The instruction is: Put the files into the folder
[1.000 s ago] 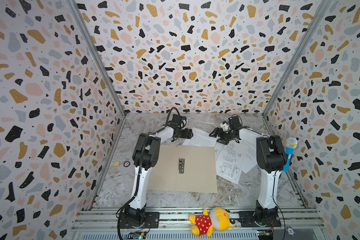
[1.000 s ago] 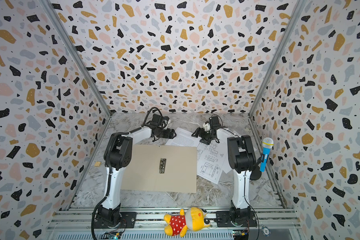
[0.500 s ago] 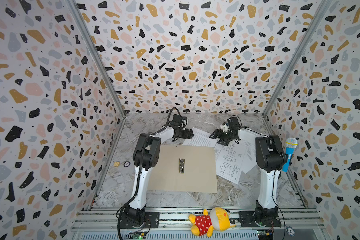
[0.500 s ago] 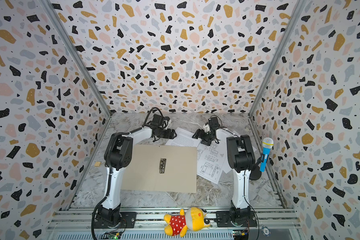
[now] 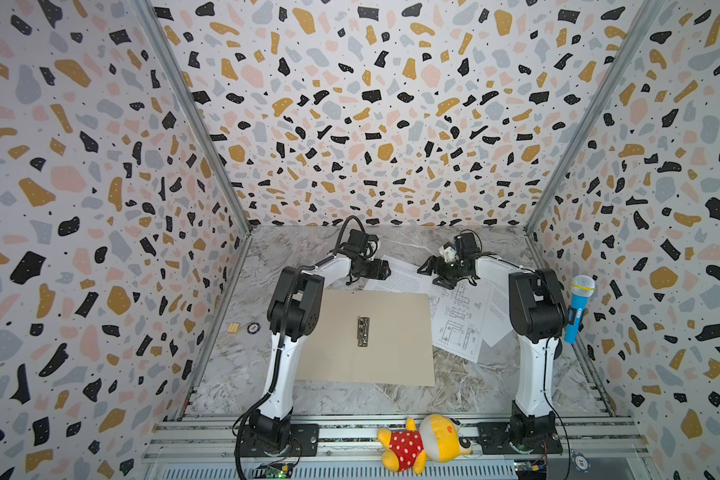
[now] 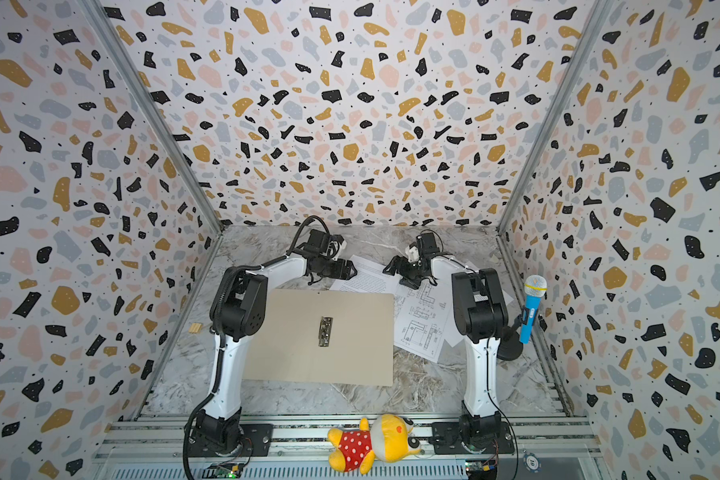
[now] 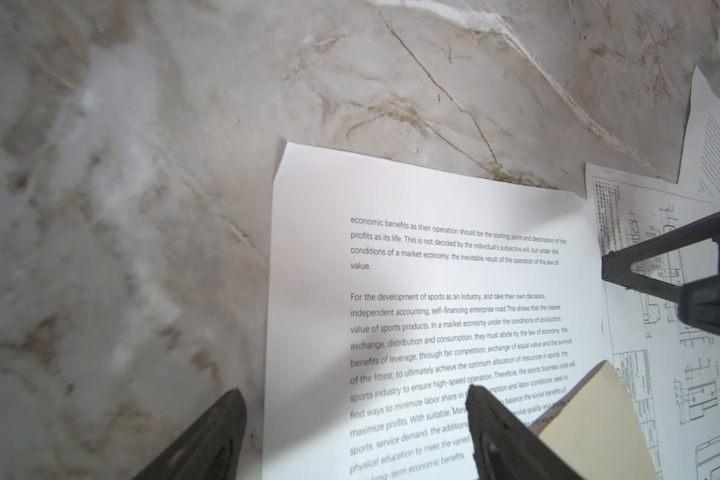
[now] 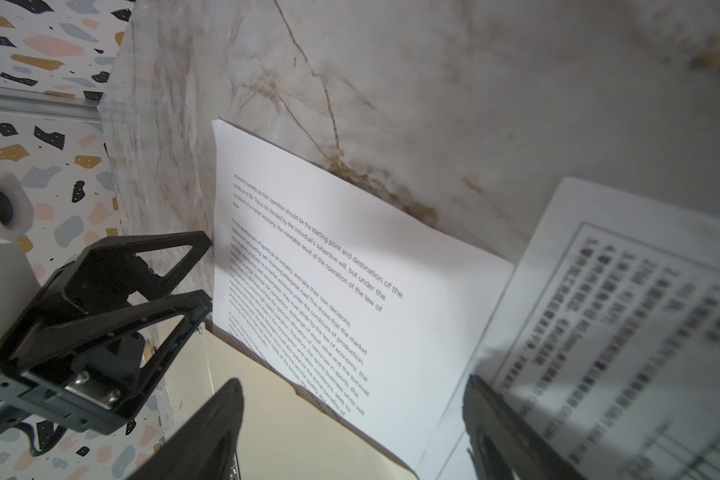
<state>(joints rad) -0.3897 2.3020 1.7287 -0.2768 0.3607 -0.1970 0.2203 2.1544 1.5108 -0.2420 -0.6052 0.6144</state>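
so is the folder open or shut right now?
Open: the folder lies spread flat, with its metal clip bare at the middle in both top views.

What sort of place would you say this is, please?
Probably a robot test cell, not an office: patterned walls box in a marble-look tabletop, the left arm and right arm are bolted to a metal rail, and a plush toy lies on it.
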